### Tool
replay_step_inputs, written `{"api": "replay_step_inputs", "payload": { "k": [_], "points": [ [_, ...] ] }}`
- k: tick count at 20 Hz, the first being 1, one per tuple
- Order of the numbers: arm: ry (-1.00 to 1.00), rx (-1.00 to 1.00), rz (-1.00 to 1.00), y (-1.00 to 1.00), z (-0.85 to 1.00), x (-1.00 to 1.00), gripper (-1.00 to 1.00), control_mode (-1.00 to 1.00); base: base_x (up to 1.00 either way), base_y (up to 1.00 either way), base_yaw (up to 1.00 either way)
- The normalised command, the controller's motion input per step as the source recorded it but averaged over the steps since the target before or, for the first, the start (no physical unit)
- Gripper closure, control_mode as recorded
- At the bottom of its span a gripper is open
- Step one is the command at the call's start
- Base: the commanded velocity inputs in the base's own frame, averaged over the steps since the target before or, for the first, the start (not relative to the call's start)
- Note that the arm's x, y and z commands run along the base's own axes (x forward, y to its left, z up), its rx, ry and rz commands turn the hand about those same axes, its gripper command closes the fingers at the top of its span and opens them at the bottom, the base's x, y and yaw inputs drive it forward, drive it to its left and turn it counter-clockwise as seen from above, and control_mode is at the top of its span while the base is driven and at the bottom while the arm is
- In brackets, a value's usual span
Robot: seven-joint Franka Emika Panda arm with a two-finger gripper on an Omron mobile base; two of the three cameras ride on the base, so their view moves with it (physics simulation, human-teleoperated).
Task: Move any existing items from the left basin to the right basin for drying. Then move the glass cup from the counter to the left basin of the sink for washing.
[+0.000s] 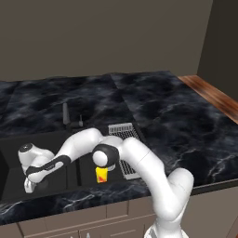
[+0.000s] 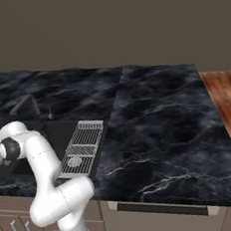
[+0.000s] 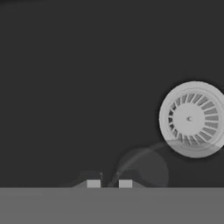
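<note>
Fingers (image 3: 109, 183) hung low in the left basin (image 1: 14, 186), tips a little apart, pinching nothing.
From the left base view, the arm reached into the sink (image 1: 74, 132); a yellow item (image 1: 101, 175) sat in the right basin (image 1: 88, 174). From the right, the rack (image 2: 80, 148) was bare. The hand view faced the drain (image 3: 191, 119) and a faint glassy round (image 3: 142, 170), likely the cup being placed; withdrawing seemed next.

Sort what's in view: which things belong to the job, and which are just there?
Job: left basin; right basin; yellow item in the right basin; faint glass cup beside the gripper.
Just there: faucet; wire rack; wooden top.
</note>
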Motion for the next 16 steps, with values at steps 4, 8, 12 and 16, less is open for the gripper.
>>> {"api": "replay_step_inputs", "payload": {
  "k": [4, 8, 12, 16],
  "points": [
    [-0.02, 0.0, 0.0, -0.19, -0.1, 0.0, -1.0, -1.0, 0.0, 0.0, 0.0],
    [-0.05, 0.02, 0.0, -0.29, 0.0, -0.1, -1.0, -1.0, 0.0, 0.0, 0.0],
    [-0.04, 0.03, 0.0, -0.17, 0.12, -0.12, -1.0, -1.0, 0.0, 0.0, 0.0],
    [-0.06, 0.02, 0.0, 0.0, 0.52, -0.23, -1.0, -1.0, 0.0, 0.0, 0.0]
  ]
}}
